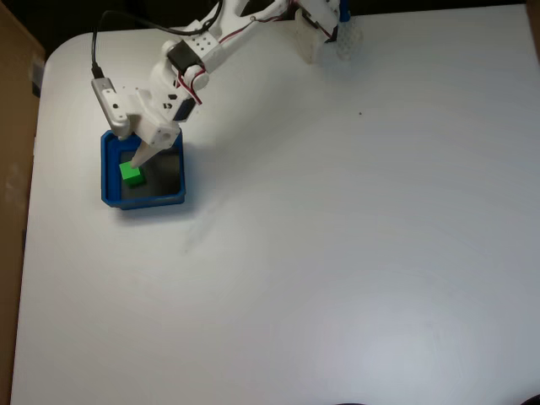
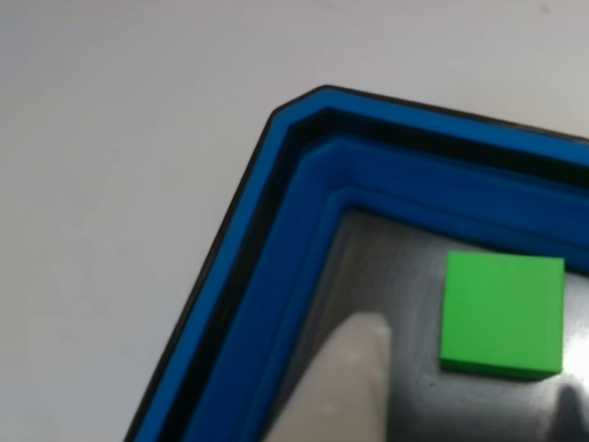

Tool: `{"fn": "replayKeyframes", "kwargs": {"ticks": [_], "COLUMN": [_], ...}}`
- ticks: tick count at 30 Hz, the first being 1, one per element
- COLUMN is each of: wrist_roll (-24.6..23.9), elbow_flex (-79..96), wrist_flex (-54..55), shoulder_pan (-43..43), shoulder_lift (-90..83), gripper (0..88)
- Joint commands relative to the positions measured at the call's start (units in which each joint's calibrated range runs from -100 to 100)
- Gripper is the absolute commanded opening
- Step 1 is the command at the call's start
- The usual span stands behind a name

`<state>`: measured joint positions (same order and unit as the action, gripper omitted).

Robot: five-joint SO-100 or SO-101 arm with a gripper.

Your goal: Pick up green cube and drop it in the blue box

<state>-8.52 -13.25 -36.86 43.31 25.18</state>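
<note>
Fixed view, left to right: a brown panel (image 1: 13, 194) is seen along the left edge, then the white table (image 1: 337, 253). The blue box (image 1: 143, 201) is placed near the table's left side. The green cube (image 1: 131, 174) is seen lying on the grey floor inside it, toward its left wall. The gripper (image 1: 140, 160) is pointed down into the box, its tip just above the cube; the white arm (image 1: 202, 51) is stretched up to the right

Other view: the box's corner (image 2: 304, 193) is shown, one white fingertip (image 2: 354, 368) beside the cube (image 2: 502, 313), apart from it. The jaws are partly open
</note>
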Motion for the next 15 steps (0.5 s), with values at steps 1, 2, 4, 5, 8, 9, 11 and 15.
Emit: {"fn": "replayKeyframes", "kwargs": {"ticks": [1, 2, 4, 5, 8, 9, 11, 15], "wrist_roll": [0.20, 0.20, 0.20, 0.24, 0.24, 0.24, 0.24, 0.24], "elbow_flex": [4.40, 6.75, 11.71, 14.51, 23.01, 25.90, 31.41, 41.98], "wrist_flex": [0.80, 0.80, 0.80, 0.80, 0.88, 0.88, 0.88, 0.97], "shoulder_pan": [1.48, 1.56, 1.34, 1.27, 1.05, 0.98, 0.91, 0.76], "shoulder_lift": [-9.42, -11.43, -16.03, -18.62, -27.14, -30.15, -36.08, -47.95], "gripper": [29.2, 29.2, 29.2, 29.1, 29.1, 29.1, 29.1, 26.7]}}
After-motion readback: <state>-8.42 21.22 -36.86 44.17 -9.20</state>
